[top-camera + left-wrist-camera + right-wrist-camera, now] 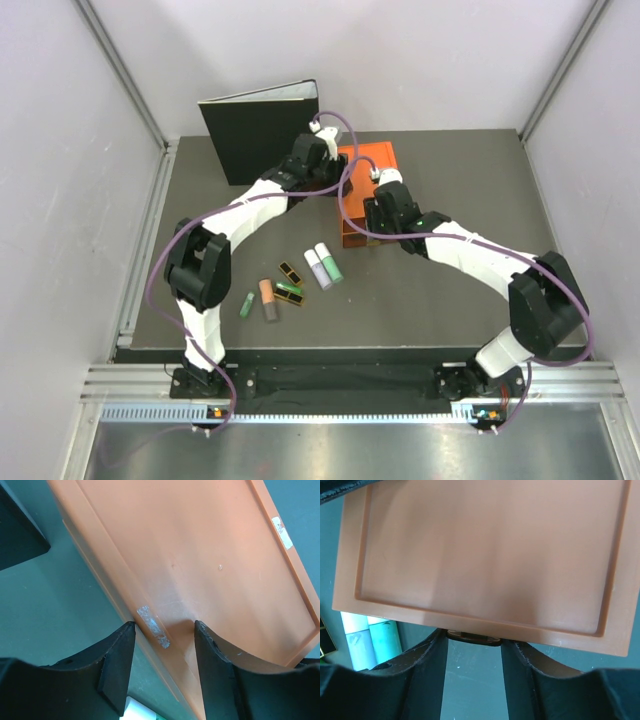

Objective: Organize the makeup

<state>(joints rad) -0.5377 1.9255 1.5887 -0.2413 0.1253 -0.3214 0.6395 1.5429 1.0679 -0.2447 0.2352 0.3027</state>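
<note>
The makeup lies on the mat left of centre: a lilac tube [317, 269] and a mint tube [329, 263] side by side, two black cases [290, 272] [290, 294], a peach-grey tube [268, 299] and two green sticks [247, 305]. Both tubes show in the right wrist view, the lilac tube [357, 642] and the mint tube [382, 640]. My left gripper [164, 630] is open and straddles the left edge of the orange drawer box [200, 555]. My right gripper [473, 647] is at the box's front edge, its fingertips touching both ends of the dark drawer handle [472, 637].
The orange drawer box [372, 160] stands at the back centre. The black ring binder [255, 135] stands upright just left of it, and its corner shows in the left wrist view [20, 535]. White walls enclose the dark mat.
</note>
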